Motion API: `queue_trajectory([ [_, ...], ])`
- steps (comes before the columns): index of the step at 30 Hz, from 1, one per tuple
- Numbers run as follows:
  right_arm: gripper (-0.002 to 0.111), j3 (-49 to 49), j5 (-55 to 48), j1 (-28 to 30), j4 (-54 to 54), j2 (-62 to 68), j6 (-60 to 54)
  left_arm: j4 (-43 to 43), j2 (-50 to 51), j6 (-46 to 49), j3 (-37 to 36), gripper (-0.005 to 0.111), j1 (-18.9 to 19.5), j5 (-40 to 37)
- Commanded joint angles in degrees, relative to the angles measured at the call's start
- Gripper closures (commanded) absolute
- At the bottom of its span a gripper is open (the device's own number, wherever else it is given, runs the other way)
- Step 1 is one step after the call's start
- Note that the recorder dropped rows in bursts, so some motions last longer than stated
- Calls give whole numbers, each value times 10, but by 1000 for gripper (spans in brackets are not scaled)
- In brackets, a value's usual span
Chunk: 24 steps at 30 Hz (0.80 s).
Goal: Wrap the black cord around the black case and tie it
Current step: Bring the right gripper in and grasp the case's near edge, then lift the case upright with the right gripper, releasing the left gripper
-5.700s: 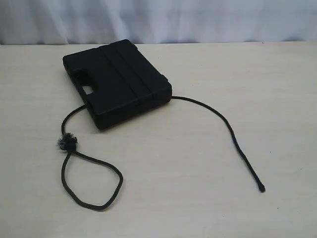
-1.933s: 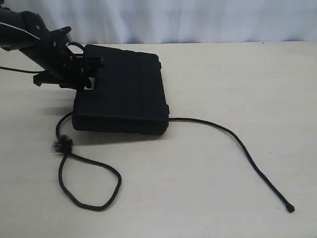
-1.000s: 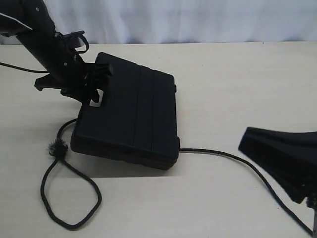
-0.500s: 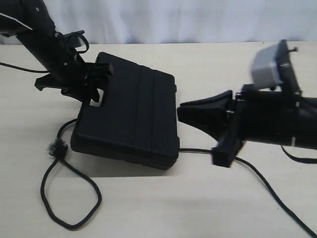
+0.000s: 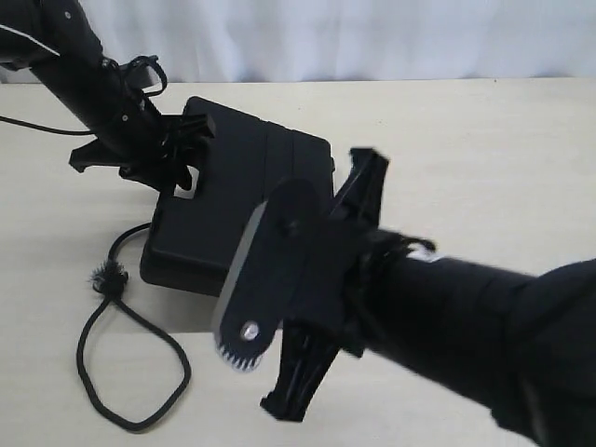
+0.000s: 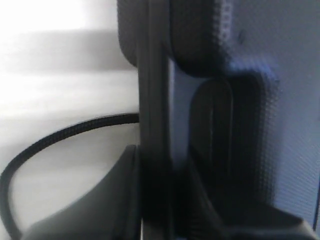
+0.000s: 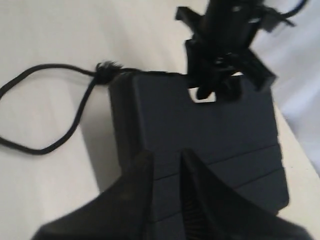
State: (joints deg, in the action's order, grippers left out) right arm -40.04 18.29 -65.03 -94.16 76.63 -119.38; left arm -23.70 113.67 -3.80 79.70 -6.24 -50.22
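Roughly at the middle of a pale table (image 5: 484, 158) sits the black case (image 5: 233, 200), flat and ribbed, with the handle-slot end raised by the left gripper (image 5: 182, 154), which is clamped onto the case wall beside the slot. The left wrist view shows that wall pinched between the two fingers. The black cord (image 5: 130, 321) comes out from under the case on the left, passes a frayed knot (image 5: 110, 277) just beside the case's corner, and ends in a loose loop lying on the table. The cord's other length is hidden behind the right arm, which crosses the foreground. The right gripper (image 7: 165, 154) hovers above the case's ribbed face, jaws only narrowly parted, nothing between them. The step looks to be reaching for the case's near edge while the case is propped. To do it well, the left grip should hold steady without tipping further, and the right claw should widen, descend to the case's near edge, and take hold of it.
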Motion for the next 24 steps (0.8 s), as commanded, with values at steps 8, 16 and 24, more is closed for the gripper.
queue_trajectory([
  [8, 13, -60, 95, -18, 13, 198, 43, -74, -13, -4, 26, 107, -2, -31],
  [16, 13, -119, 237, -18, 138, 317, 278, -103, -13, -4, 42, 107, -2, -50],
  [24, 86, -119, 330, -18, 167, 359, 358, -93, -13, 26, 42, 107, -2, -33],
])
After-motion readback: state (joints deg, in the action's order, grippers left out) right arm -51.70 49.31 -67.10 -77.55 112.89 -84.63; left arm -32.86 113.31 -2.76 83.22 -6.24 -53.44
